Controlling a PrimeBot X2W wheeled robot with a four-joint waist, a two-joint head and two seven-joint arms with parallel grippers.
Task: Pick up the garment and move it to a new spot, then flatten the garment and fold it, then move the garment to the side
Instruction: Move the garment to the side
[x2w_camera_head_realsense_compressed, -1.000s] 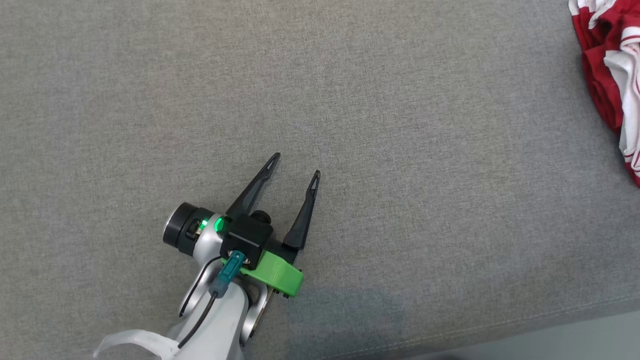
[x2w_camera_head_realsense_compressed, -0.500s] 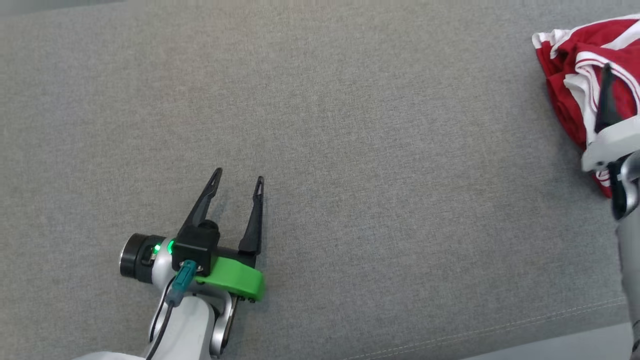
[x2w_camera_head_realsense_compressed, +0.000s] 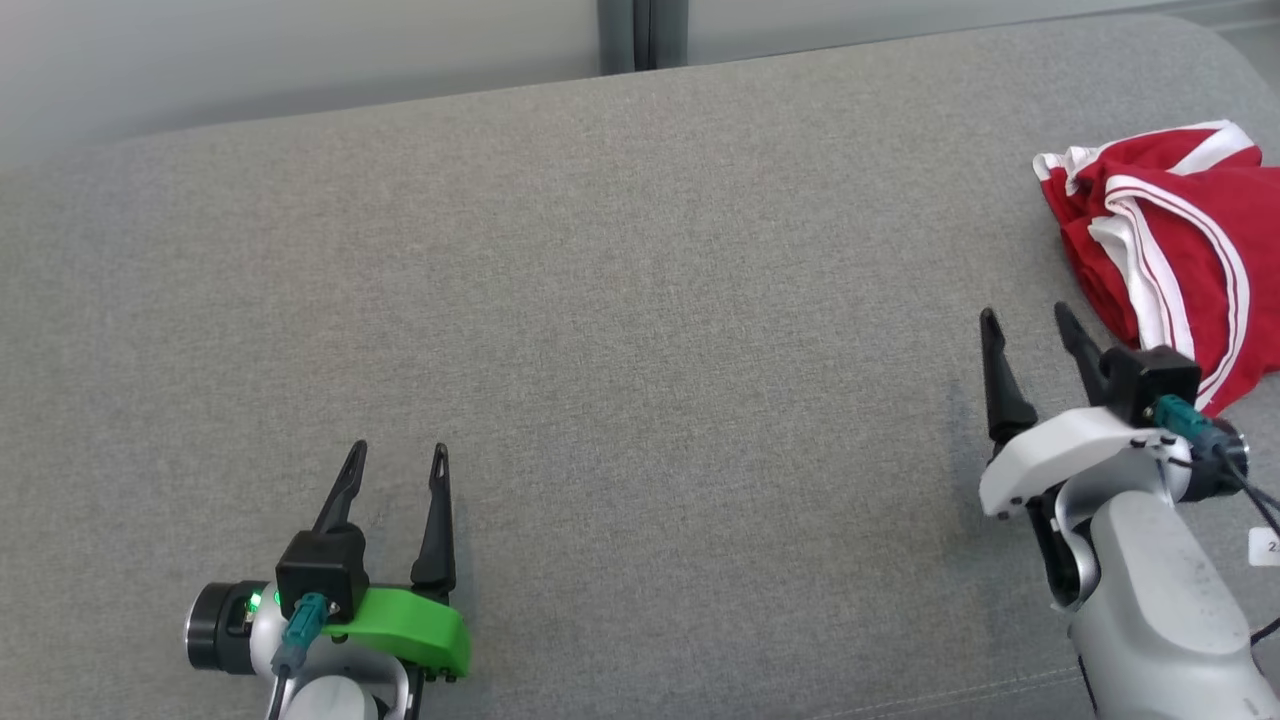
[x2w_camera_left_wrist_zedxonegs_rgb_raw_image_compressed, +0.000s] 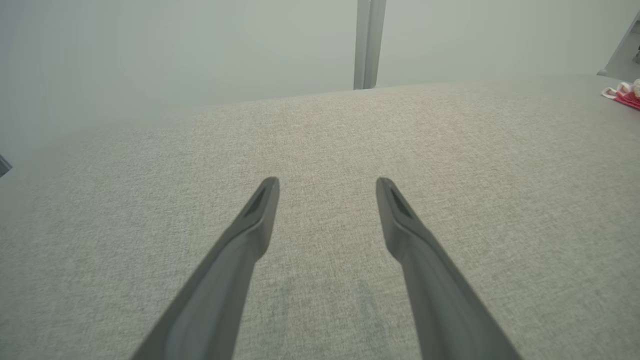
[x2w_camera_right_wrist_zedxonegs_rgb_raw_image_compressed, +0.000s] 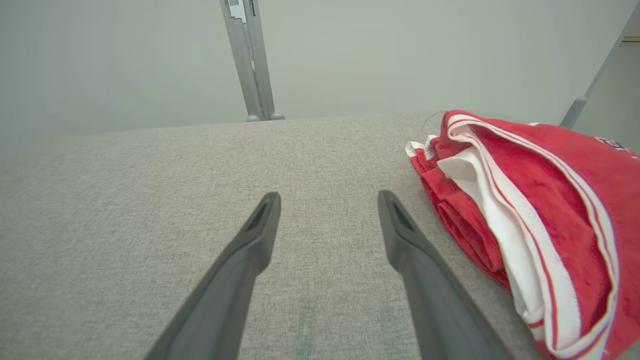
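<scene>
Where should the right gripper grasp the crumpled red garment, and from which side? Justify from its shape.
Probably the bunched, white-striped fold on the edge of the red garment nearest the open right gripper, coming from the bare cushion side. That ridge stands up, giving something to pinch.

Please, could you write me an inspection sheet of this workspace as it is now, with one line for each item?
Surface: grey fabric cushion, flat and even.
Job's things: red and white garment, crumpled in a heap at the robot's far right, not yet flattened.
Clutter: nothing seen.
Grippers: left gripper open over plain fabric, nothing between its fingers; right gripper open beside the garment's near edge, nothing between its fingers.
Cables: left cable and right cable, each black with a teal plug at the wrist, away from the fingertips.
Surroundings: pale wall and grey post behind the cushion.
</scene>
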